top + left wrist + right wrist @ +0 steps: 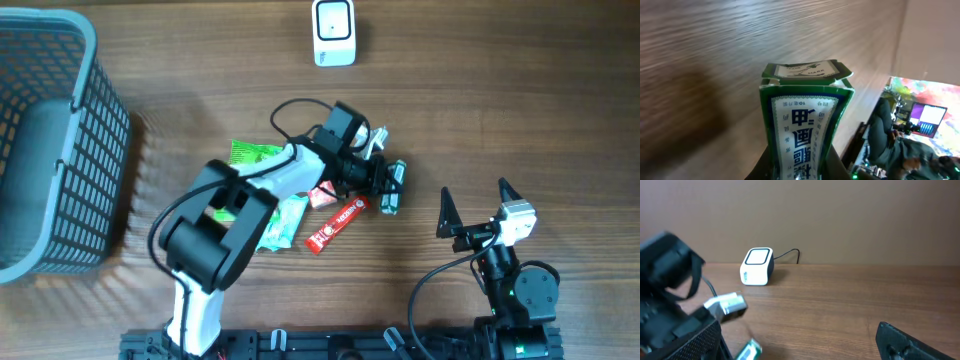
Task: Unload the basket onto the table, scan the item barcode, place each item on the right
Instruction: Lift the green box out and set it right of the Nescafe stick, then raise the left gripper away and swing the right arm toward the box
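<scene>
Left claw (388, 185) closed on green-and-white carton (805, 120), mid-table, just beside snack packets (335, 225); lifted or resting, cannot tell. Right claw (474, 188) wide open, empty. Likely step: release carton on the table beside the packets; white barcode scanner (333, 32) at far edge, well apart. Do well: set down gently, keep clear of packets, open claw fully; barcode not visible. Table (520, 90): brown wood grain; grey mesh basket (50, 150) at left. Room: plain tan wall (840, 215); colourful monitor (932, 120) beyond.
</scene>
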You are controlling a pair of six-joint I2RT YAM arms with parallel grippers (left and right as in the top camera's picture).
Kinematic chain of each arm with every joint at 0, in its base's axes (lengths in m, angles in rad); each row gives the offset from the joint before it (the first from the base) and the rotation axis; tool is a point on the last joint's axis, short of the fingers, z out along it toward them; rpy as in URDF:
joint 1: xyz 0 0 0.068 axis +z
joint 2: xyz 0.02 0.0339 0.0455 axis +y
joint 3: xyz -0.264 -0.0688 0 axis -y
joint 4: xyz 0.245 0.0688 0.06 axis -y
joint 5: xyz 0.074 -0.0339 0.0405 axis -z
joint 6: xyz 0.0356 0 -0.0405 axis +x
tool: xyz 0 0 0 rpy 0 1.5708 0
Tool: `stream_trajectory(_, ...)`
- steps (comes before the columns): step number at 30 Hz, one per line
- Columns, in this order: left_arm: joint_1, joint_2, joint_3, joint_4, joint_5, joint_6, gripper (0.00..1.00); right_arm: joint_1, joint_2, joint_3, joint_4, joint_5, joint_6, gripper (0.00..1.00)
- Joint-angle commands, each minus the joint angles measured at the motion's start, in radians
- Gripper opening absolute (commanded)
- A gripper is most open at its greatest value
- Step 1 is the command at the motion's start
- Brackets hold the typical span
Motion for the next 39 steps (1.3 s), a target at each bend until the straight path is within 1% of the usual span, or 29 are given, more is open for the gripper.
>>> stream_trajectory(1, 0.006, 0.019, -0.006, 0.006, 0.02, 0.042, 0.35, -0.003, -0.003, -0.001, 0.003, 0.01, -0.005, 1.0)
stream_trajectory(2, 0.006, 0.019, -0.006, 0.006, 0.013, 0.051, 0.38, -0.003, -0.003, -0.001, 0.003, 0.01, -0.006, 1.0)
stream_trajectory(3, 0.006, 0.019, -0.006, 0.006, 0.006, 0.051, 0.45, -0.003, -0.003, -0.001, 0.003, 0.01, -0.005, 1.0)
stream_trajectory(4, 0.006, 0.018, -0.006, 0.007, 0.007, 0.051, 0.54, -0.003, -0.003, -0.001, 0.003, 0.01, -0.005, 1.0)
stream_trajectory(5, 0.006, 0.012, -0.005, 0.008, 0.006, 0.051, 0.6, -0.003, -0.003, -0.001, 0.003, 0.01, -0.005, 1.0)
stream_trajectory(7, 0.011, -0.005, 0.005, 0.008, 0.006, 0.051, 1.0, -0.003, -0.003, -0.001, 0.003, 0.01, -0.006, 1.0)
stream_trajectory(11, 0.032, -0.078, 0.058, 0.007, 0.002, 0.051, 1.0, -0.003, -0.003, -0.001, 0.003, 0.01, -0.005, 1.0)
stream_trajectory(13, 0.048, -0.149, 0.077, 0.004, -0.035, 0.051, 1.0, -0.003, -0.003, -0.001, 0.003, 0.01, -0.005, 1.0)
stream_trajectory(17, 0.079, -0.306, 0.079, -0.05, -0.206, 0.06, 1.0, -0.003, -0.003, -0.001, 0.003, 0.01, -0.005, 1.0)
stream_trajectory(18, 0.093, -0.349, 0.079, -0.084, -0.254, 0.097, 1.0, -0.003, -0.003, -0.001, 0.005, 0.018, -0.013, 0.99)
stream_trajectory(19, 0.112, -0.387, 0.079, -0.123, -0.3, 0.121, 1.0, -0.003, -0.003, -0.001, 0.009, 0.067, -0.07, 1.0)
stream_trajectory(20, 0.135, -0.42, 0.079, -0.168, -0.349, 0.141, 1.0, -0.003, -0.003, -0.001, 0.008, 0.08, -0.092, 1.0)
stream_trajectory(22, 0.174, -0.459, 0.079, -0.24, -0.425, 0.177, 1.0, -0.003, -0.003, -0.001, 0.012, 0.02, -0.045, 1.0)
stream_trajectory(23, 0.21, -0.483, 0.079, -0.306, -0.479, 0.21, 1.0, -0.003, -0.003, -0.001, 0.005, -0.003, 0.004, 1.0)
stream_trajectory(26, 0.296, -0.503, 0.079, -0.442, -0.555, 0.218, 1.0, -0.003, -0.003, -0.001, 0.013, -0.016, 0.209, 1.0)
stream_trajectory(30, 0.393, -0.5, 0.079, -0.579, -0.582, 0.217, 1.0, -0.003, 0.0, 0.045, -0.014, -0.012, 0.177, 1.0)
stream_trajectory(32, 0.417, -0.5, 0.079, -0.605, -0.582, 0.217, 1.0, -0.003, 0.019, 0.116, -0.037, -0.008, 0.181, 1.0)
stream_trajectory(36, 0.447, -0.5, 0.079, -0.608, -0.582, 0.216, 1.0, -0.003, 0.173, 0.379, -0.192, -0.008, 0.186, 0.99)
stream_trajectory(38, 0.447, -0.5, 0.079, -0.608, -0.582, 0.216, 1.0, -0.003, 0.315, 0.557, -0.338, -0.008, 0.175, 1.0)
stream_trajectory(39, 0.447, -0.5, 0.079, -0.608, -0.582, 0.216, 1.0, -0.003, 0.419, 0.688, -0.452, -0.009, 0.159, 1.0)
